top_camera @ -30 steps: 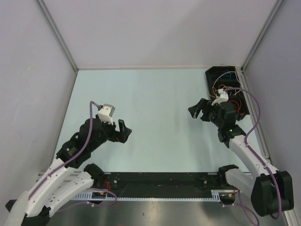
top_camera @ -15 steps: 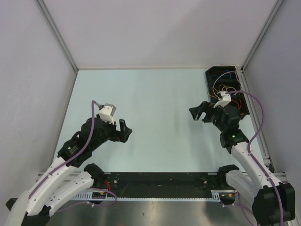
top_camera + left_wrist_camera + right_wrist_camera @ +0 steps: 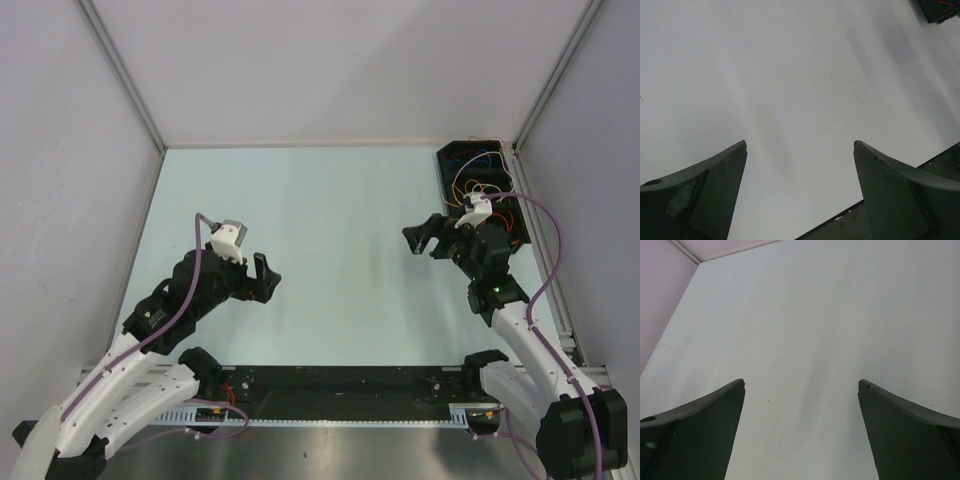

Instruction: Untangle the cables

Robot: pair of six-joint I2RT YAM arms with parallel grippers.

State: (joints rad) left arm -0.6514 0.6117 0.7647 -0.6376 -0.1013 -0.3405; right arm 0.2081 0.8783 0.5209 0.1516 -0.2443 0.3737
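The cables [image 3: 478, 183] lie tangled in a black tray [image 3: 448, 160] at the table's far right corner; orange, red and blue strands show in the top view. My right gripper [image 3: 425, 238] is open and empty, just left of the tray and pointing away from it. In its wrist view only bare table lies between the fingers [image 3: 802, 385]. My left gripper [image 3: 262, 279] is open and empty over the left middle of the table, far from the cables. Its wrist view [image 3: 800, 144] shows bare table, with a corner of the tray [image 3: 939, 10] at the top right.
Grey walls enclose the table on the left, back and right. A black rail [image 3: 340, 385] runs along the near edge between the arm bases. The pale table surface [image 3: 330, 220] stretches between the two grippers.
The right arm shifted slightly right and back toward the tray in the first half second, then held still. The left arm has barely moved.
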